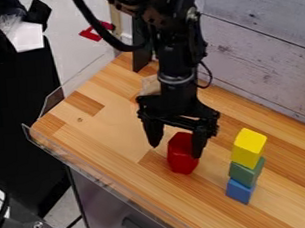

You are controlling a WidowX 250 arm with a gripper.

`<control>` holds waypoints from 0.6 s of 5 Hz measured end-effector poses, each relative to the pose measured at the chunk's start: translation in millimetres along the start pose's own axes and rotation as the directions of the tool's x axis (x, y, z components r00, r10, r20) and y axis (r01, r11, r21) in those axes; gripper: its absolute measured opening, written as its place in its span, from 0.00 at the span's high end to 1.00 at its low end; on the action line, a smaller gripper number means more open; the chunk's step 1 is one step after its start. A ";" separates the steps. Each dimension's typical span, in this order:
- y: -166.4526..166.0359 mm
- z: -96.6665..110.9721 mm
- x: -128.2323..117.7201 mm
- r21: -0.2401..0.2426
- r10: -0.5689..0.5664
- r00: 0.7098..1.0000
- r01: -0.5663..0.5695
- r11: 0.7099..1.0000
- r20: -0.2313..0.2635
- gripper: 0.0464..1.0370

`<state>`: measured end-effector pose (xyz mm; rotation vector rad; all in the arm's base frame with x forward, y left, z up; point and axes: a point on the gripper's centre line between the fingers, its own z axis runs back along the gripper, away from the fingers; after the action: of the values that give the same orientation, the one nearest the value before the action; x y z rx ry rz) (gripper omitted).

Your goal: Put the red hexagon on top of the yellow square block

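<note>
Tool: spread wide, nothing pinched as far as I can see, hanging off the black arm with its tips pointing down

Red hexagon: on the table, pretty much under the gap of the tool and a bit toward the camera, and the finger on the right of the view covers part of its edge. Looks like it's standing with its long axis up, but I wouldn't swear to it. Can't tell if anything's touching it

Yellow square block: top of a little tower, off to the right of the hexagon in the view and apart from it

Green block: middle of the tower, right under the yellow one

Blue block: bottom of the tower, on the table

Next move: we're at the pre-grasp bit imo, so I'd center the gap on the hexagon, drop, close, then lift well clear before going across

Risk: one fingertip could land on the hexagon's top, or a low carry could knock the tower over
</note>
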<state>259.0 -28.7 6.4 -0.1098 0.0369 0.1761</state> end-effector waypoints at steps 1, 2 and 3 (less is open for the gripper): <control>0.7 -5.6 -1.3 0.002 0.017 1.000 -0.017 1.000 -0.016 0.04; -0.9 -10.5 -1.5 0.009 0.009 0.999 -0.009 1.000 -0.035 0.04; -1.9 -12.5 -0.4 0.010 0.008 0.999 -0.007 1.000 -0.046 0.07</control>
<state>258.6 -32.0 -5.8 -0.1036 0.0841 0.1809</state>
